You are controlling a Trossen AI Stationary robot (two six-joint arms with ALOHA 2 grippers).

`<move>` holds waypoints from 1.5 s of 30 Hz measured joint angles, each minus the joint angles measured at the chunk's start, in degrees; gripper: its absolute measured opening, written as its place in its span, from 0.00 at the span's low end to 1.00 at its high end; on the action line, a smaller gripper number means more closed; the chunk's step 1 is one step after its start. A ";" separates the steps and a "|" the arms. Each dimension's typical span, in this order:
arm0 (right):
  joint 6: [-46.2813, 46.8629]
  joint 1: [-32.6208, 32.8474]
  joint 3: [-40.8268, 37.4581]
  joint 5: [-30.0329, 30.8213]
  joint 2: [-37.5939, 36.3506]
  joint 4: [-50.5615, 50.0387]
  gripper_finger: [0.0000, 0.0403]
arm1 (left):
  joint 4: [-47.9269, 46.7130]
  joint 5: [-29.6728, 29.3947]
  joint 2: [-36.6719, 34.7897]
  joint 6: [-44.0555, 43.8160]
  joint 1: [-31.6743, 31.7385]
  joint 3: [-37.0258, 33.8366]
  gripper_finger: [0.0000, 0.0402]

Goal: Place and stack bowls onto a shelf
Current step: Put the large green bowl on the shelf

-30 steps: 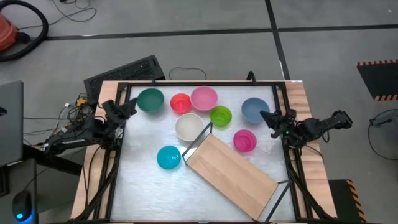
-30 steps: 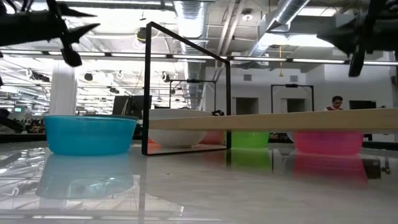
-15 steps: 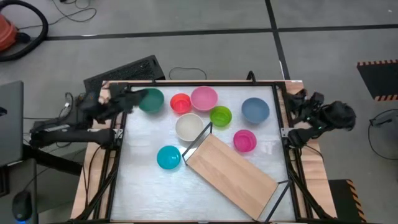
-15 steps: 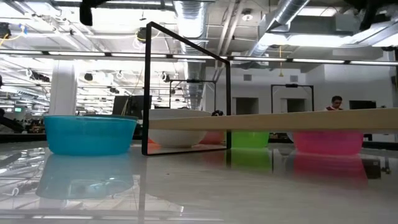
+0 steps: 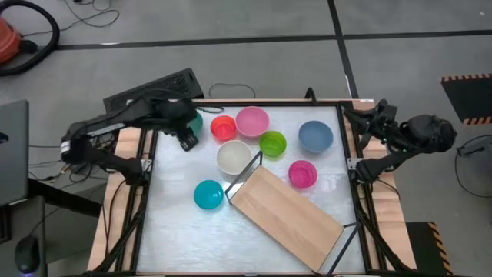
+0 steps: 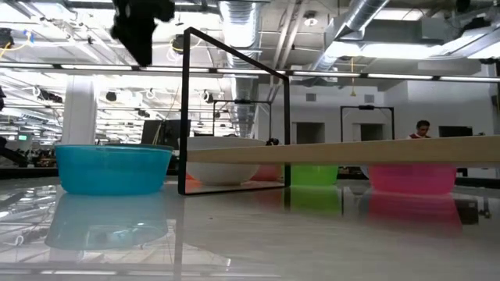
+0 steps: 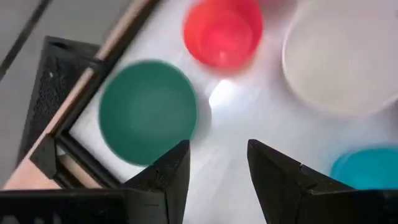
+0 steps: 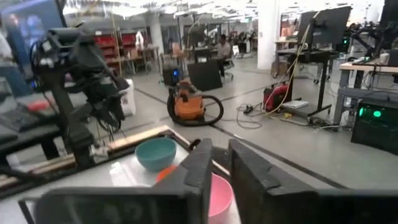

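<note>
Left claw above the dark green bowl

The left claw (image 7: 214, 171), parted partway, hovers just beside the dark green bowl (image 7: 148, 111) (light, stiff, slick plastic, I judge); pinch its rim. The shelf (image 5: 288, 218) lies well apart, holding 0 bowls.

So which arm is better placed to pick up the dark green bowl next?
Probably the left. Its end effector hangs open just beside the dark green bowl, above the table's far-left corner. The right end effector sits off the table's far-right edge, far from it.
</note>
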 joint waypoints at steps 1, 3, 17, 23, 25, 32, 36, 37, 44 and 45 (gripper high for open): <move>0.16 0.00 0.00 -0.23 0.58 -0.19 0.25 | 0.45 0.60 1.12 1.95 0.37 -0.65 0.37; 1.26 0.00 0.00 -0.28 1.83 -0.79 0.31 | 1.36 0.92 2.96 5.70 1.28 -2.53 0.37; 9.52 0.00 0.00 -1.19 4.58 -6.56 0.56 | 16.17 12.48 4.89 20.82 12.16 -22.48 0.37; 10.41 0.00 0.00 -1.16 4.58 -6.51 0.55 | 18.24 11.40 4.98 21.59 14.94 -24.60 0.37; 10.50 0.00 0.00 -1.14 4.58 -6.48 0.55 | 18.96 10.06 4.97 21.85 15.28 -24.61 0.37; 10.54 0.00 0.00 -1.12 4.56 -7.13 0.55 | 22.37 6.16 7.58 24.48 18.00 -24.60 0.36; 10.54 0.00 0.00 -1.11 4.56 -7.51 0.55 | 22.81 7.71 11.24 24.99 19.24 -24.60 0.30; 10.54 0.00 0.00 -1.07 4.56 -7.50 0.55 | 22.78 7.40 12.07 25.39 19.21 -24.60 0.28; 11.89 -0.07 0.00 -0.77 4.56 -7.58 0.55 | 22.43 3.17 16.49 23.69 19.15 -24.60 0.03; 12.37 -0.07 0.00 -0.73 4.56 -7.86 0.55 | 22.29 2.89 16.44 22.63 19.15 -24.60 0.02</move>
